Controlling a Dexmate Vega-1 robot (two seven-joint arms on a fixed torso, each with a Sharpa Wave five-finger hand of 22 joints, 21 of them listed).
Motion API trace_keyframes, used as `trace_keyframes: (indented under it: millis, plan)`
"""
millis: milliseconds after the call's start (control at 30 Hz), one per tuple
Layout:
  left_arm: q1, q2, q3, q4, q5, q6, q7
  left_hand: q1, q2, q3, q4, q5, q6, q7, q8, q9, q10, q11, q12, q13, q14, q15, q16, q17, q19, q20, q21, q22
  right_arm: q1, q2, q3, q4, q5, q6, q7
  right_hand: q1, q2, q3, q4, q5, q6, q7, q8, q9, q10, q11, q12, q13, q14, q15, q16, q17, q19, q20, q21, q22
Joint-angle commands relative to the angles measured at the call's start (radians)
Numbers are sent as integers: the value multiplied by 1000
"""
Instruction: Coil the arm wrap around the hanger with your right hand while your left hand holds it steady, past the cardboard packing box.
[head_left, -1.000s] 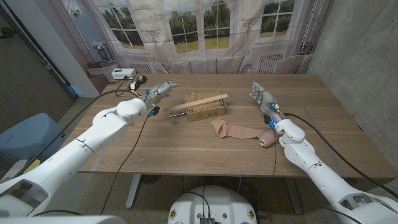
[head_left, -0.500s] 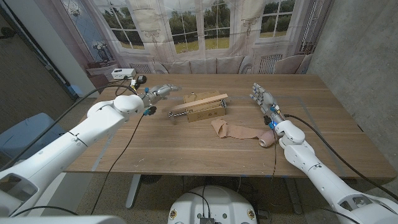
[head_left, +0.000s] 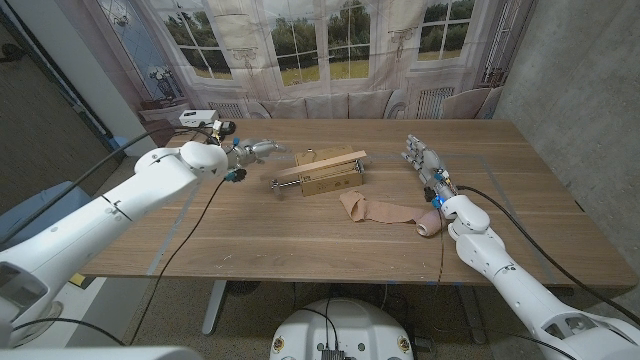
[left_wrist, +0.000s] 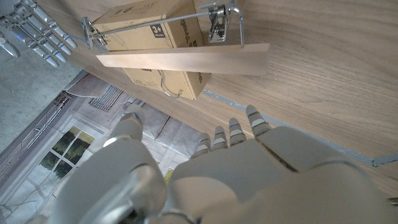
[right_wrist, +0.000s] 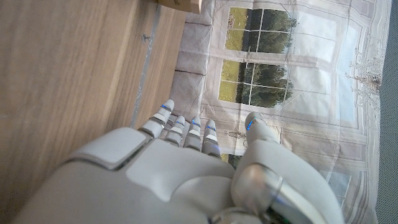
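Head view: wooden table (head_left: 300, 235) w/ plank grain, backed by a printed backdrop (head_left: 330, 45) of arched windows, trees and a low sofa row; grey concrete wall at right, small white box (head_left: 197, 118) at the far left table edge. Arm wrap (head_left: 385, 211) is tan/beige fabric, lying loose and partly unrolled on the table right of centre, its rolled end near the right forearm, flat end reaching toward the cardboard packing box (head_left: 328, 172). Hanger (head_left: 320, 168) is a pale wooden bar w/ metal rod and clips, resting across the box top, tilted; in the left wrist view the hanger (left_wrist: 180, 59) bar crosses the box (left_wrist: 158, 37), wire hook lying against the box's side. Box is closed, contents can't be told. Left hand (head_left: 258, 148) hovers left of the box, fingers stretched out toward the hanger, apart from it, grasping nothing; left wrist view shows the left hand (left_wrist: 230, 168) w/ fingertips (left_wrist: 254, 115) extended and short of the bar. Right hand (head_left: 422, 160) stands on the table's right side beyond the wrap, fingers straight and spread, nothing in them; right wrist view confirms right hand (right_wrist: 180, 168) released.
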Motion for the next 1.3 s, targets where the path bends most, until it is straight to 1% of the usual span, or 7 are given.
trace_keyframes:
  millis: [33,433,633,800,967,1133,1300]
  plan:
    - [-127,43,115,-30,88,122,-139,27,-5,7,1,9,-14,5,-3,3,-21,3,-7,5,-19,2,-5,5,0,4,-5,1,5,12,4,21,6,12,9,1,-3,1,0,2,5,2,6,5,10,-2,8,5,6,3,4,5,11,3,-2,3]
    - [-263,27,254,-36,216,218,-238,81,-20,7,0,21,-14,8,2,4,-31,-18,-5,8,-45,-2,-7,5,2,-4,-9,0,-2,15,13,24,13,19,10,0,-3,0,1,2,5,3,6,5,10,-2,8,5,8,4,4,5,13,2,-4,3]
    - [-318,13,314,-35,279,259,-275,147,-12,17,2,25,-4,-26,9,5,-2,-33,11,12,-9,-20,9,4,31,-5,-3,-2,-1,18,15,31,16,25,14,0,-3,0,1,2,5,3,6,5,10,-2,8,5,8,4,4,5,15,4,-5,3]
    - [-375,-2,373,-25,332,290,-323,181,-7,23,2,22,6,-37,14,6,15,-41,19,14,4,-25,12,3,41,-5,-2,-3,1,22,17,40,20,29,19,-1,-3,-1,1,2,5,2,6,5,10,-2,8,5,8,4,4,5,15,5,-6,3]
    - [-441,-19,434,-6,376,313,-394,200,-8,23,2,21,17,-30,19,7,25,-45,24,16,8,-26,12,2,45,-6,-2,-3,4,26,19,48,21,37,25,-1,-3,-1,1,2,6,2,6,5,10,-2,7,5,9,4,4,5,16,4,-7,3]
    - [-485,-33,467,13,403,318,-442,225,-10,24,3,18,44,-27,30,8,35,-47,29,18,19,-29,14,2,53,-10,-2,-4,5,30,22,57,25,42,28,-1,-3,-1,2,1,5,2,6,5,11,-3,7,5,10,6,4,5,17,4,-7,3]
    - [-538,-47,520,26,452,348,-492,261,-3,27,6,11,56,-27,33,9,78,-64,47,21,44,-40,20,1,66,-11,0,-4,1,30,25,57,26,46,29,-2,-3,-1,2,1,5,2,6,5,12,-3,8,5,10,5,5,5,17,4,-8,3]
